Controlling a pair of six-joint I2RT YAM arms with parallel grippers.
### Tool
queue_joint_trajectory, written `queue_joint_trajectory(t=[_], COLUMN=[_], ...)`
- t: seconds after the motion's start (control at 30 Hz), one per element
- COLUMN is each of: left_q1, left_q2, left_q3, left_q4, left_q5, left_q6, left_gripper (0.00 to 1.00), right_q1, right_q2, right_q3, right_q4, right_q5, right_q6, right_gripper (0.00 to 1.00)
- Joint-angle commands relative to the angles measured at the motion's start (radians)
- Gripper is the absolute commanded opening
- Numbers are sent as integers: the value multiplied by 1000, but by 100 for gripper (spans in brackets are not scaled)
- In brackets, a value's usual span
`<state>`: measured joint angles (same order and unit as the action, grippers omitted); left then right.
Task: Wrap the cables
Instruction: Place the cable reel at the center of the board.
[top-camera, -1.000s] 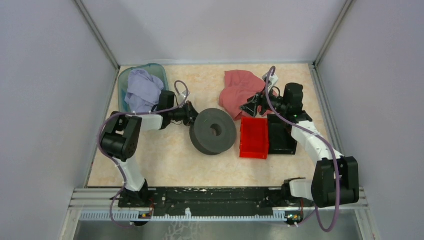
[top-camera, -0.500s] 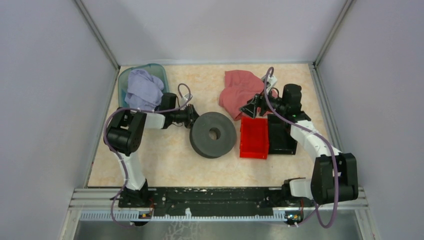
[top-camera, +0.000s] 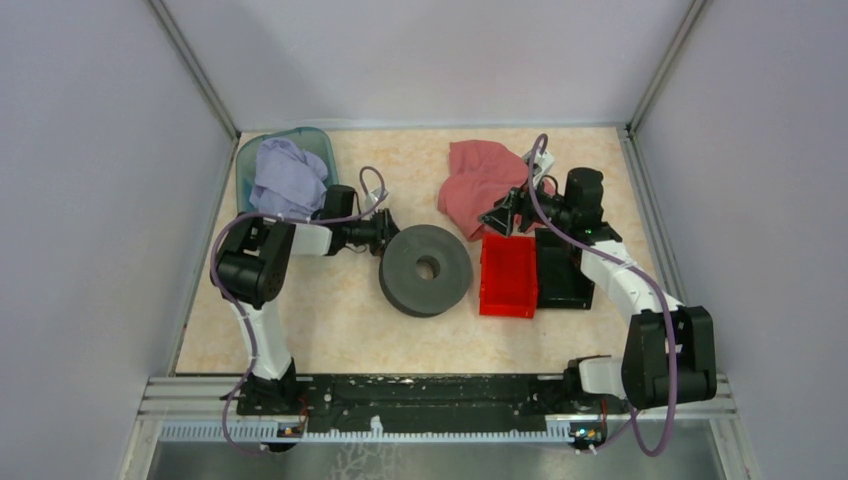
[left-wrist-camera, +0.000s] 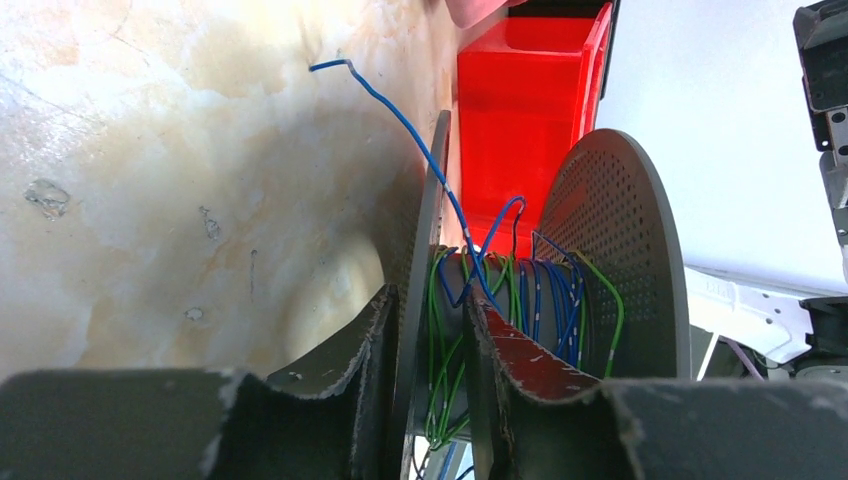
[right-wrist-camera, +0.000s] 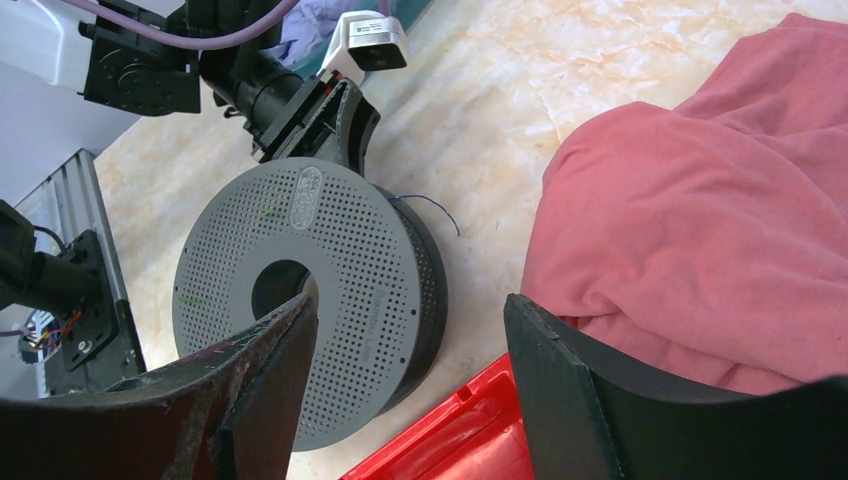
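Observation:
The cables are thin blue and green wires (left-wrist-camera: 530, 300) wound loosely on the core of a grey perforated spool (top-camera: 427, 267), which lies flat mid-table. One blue end (left-wrist-camera: 400, 105) sticks out over the table and also shows as a short curl (right-wrist-camera: 435, 205) in the right wrist view. My left gripper (left-wrist-camera: 430, 310) is at the spool's left edge (top-camera: 385, 232). Its jaws stand apart astride the lower flange (left-wrist-camera: 432, 200), with green wire showing in the gap. My right gripper (right-wrist-camera: 410, 330) hangs open and empty above the pink cloth's front edge, right of the spool (right-wrist-camera: 300, 290).
A red bin (top-camera: 508, 275) sits just right of the spool, with a black tray (top-camera: 563, 268) beyond it. A pink cloth (top-camera: 480, 185) lies behind them. A teal basket (top-camera: 245, 160) holding a lilac cloth (top-camera: 285, 175) stands at the back left.
The left jaws have parted on the spool's flange. The spool, raised and tilted a second ago, now lies flatter. The left elbow has swung inward. The right arm has held still.

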<state>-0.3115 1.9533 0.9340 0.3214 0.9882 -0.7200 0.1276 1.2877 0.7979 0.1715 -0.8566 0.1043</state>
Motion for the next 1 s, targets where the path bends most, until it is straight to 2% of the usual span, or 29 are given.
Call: queue_joint_trajectory(t=[0.0, 0.57, 0.97], left_q1=[13, 51, 60], left_q2=[13, 25, -13], left_q3=[34, 49, 77], left_q4=[-13, -114, -213], left_q5=[40, 15, -64], left_q6=[49, 157, 235], left_gripper=[36, 57, 61], right_q1=[-4, -3, -3], right_q2=[-2, 0, 0], right_q3=[-2, -7, -7], right_q4=[49, 55, 56], right_q5=[-8, -12, -12], right_q6=[-12, -4, -4], right_gripper=[69, 70, 70])
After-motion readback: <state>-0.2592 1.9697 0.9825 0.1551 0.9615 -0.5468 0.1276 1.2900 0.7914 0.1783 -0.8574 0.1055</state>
